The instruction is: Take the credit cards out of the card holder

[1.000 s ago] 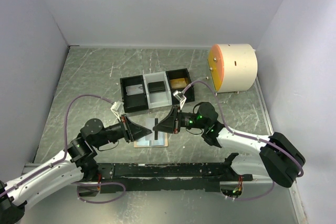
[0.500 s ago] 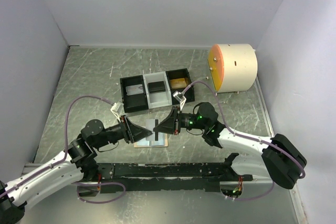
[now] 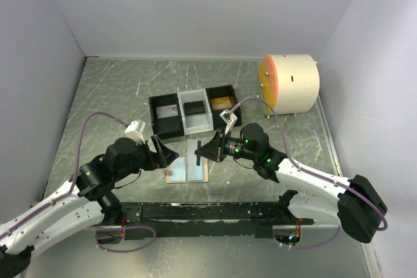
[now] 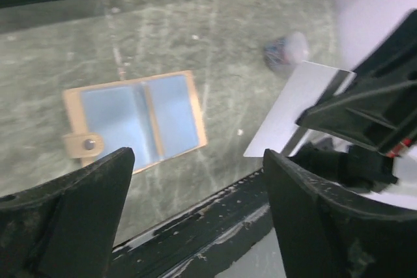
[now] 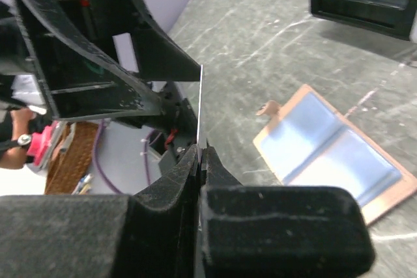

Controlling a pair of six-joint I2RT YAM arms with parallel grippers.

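from above, the card holder (image 3: 187,170) lies open and flat on the table (image 3: 111,96), pale blue faces up, between the two grippers and just in front of the tray (image 3: 154,122). the right gripper (image 3: 201,152) is pinched on the held card (image 3: 197,148), which stands on edge above the holder's far half. the left gripper (image 3: 168,155) hovers just left of the holder, and whether its fingers are spread cannot be told from here. in the tray, a grey card (image 3: 169,110) lies in the left compartment, a black card (image 3: 194,107) in the white middle one and a gold card (image 3: 221,102) in the right one. a white drum (image 3: 293,83) with an orange face stands at the far right. in the left wrist view, the left gripper's fingers (image 4: 78,219) stand wide apart with nothing between them. the card holder (image 4: 166,112) lies beyond them, its snap tab at the left. the held card (image 4: 290,112) shows silver-grey, tilted, lifted clear of the table and apart from the holder. in the right wrist view, the held card (image 5: 199,105) is seen edge-on, upright, clamped between the closed fingers, with the open card holder (image 5: 326,151) on the table to its right.
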